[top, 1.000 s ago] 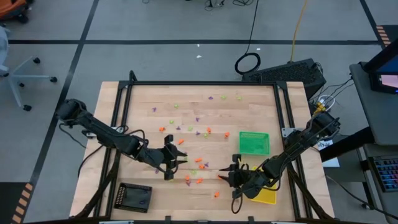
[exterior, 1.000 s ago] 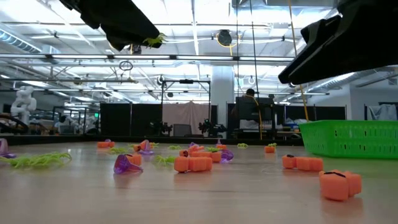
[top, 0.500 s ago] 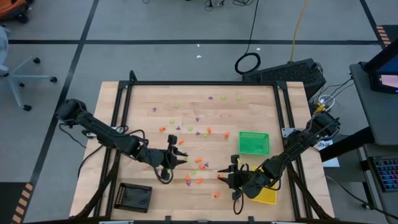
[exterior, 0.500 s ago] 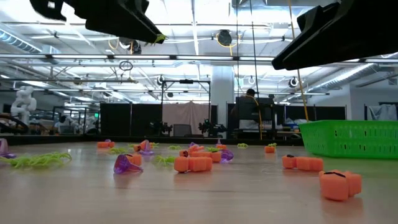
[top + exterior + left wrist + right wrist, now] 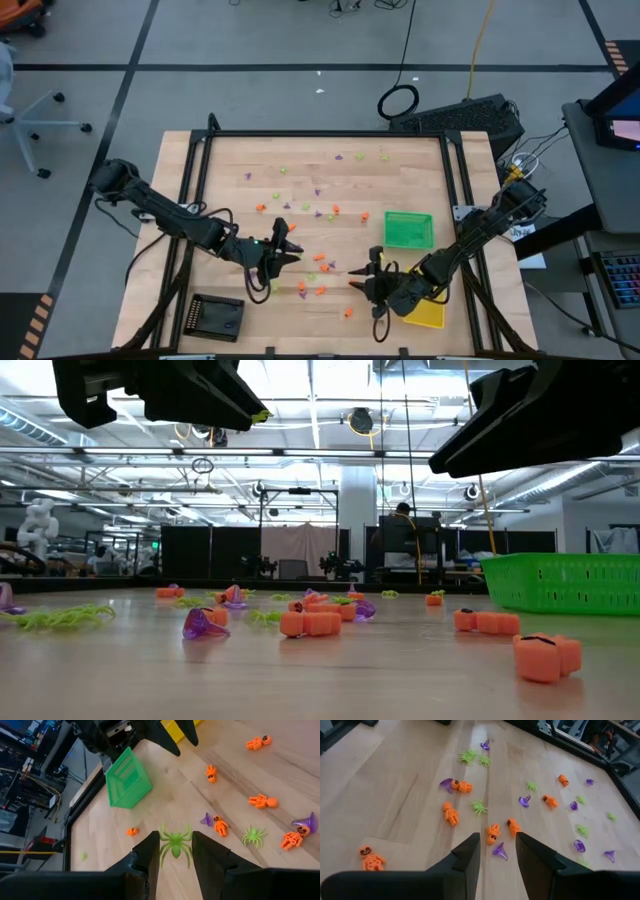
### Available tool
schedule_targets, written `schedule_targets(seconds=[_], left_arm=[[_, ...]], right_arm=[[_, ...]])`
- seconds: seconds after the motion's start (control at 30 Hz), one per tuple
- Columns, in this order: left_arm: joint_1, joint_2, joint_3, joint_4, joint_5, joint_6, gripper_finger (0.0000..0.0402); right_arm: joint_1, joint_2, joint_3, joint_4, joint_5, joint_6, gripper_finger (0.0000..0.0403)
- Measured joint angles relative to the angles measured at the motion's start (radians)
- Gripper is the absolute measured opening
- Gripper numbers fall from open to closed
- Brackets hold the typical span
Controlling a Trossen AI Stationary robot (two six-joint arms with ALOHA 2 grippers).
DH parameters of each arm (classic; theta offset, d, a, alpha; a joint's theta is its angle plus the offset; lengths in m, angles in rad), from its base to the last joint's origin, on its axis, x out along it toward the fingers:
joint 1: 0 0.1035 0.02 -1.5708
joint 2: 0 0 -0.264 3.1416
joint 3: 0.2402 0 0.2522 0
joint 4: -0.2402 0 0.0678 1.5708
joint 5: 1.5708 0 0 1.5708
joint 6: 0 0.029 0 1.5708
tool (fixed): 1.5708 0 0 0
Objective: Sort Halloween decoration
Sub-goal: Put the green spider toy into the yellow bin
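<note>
Lime spider [image 5: 175, 844]: sitting pinched between the L gripper [image 5: 283, 243] fingers [image 5: 150, 851], legs sticking out both sides; being carried above the table, not resting on it.
L gripper posn: hovering mid-table w/ its cam facing the green tray [image 5: 408, 229], prob lining up a colour-matched drop there (my guess).
R gripper [image 5: 362, 276]: hanging over the wood near the front edge, just beside the yellow tray [image 5: 428, 315]; fingers [image 5: 468, 853] standing narrowly apart w/ nothing between them, so looking like it's waiting or picking a target.
Trinkets: orange skeletons [image 5: 449, 813], purple witch hats [image 5: 499, 851] and more lime spiders [image 5: 478, 807] lying scattered across the table centre, none visibly in a tray from the high view.
Black tray [image 5: 217, 316]: sitting at the front corner on the L arm's side.
Progress: looking early, most of the pile unsorted.
Risk: spider being held only by its thin body, could be slipping out on the way over.
</note>
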Motion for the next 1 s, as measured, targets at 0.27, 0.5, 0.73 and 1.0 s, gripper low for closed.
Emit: schedule_targets(seconds=[0.27, 0.5, 0.73, 1.0], left_arm=[[0.000, 0.000, 0.000, 0.000, 0.000, -0.001, 0.0104], [0.000, 0.000, 0.000, 0.004, 0.000, -0.002, 0.0104], [0.000, 0.000, 0.000, 0.005, 0.000, -0.004, 0.0104], [0.000, 0.000, 0.000, 0.013, 0.018, -0.146, 0.0104]], right_arm=[[-0.043, 0.000, 0.000, 0.000, 0.000, -0.127, 0.0111], [-0.056, 0.000, 0.009, 0.000, -0.001, -0.271, 0.0112], [-0.064, -0.001, 0.031, 0.147, -0.001, -0.736, 0.0123], [-0.126, 0.008, 0.096, 0.205, -0.028, -1.050, 0.0159]])
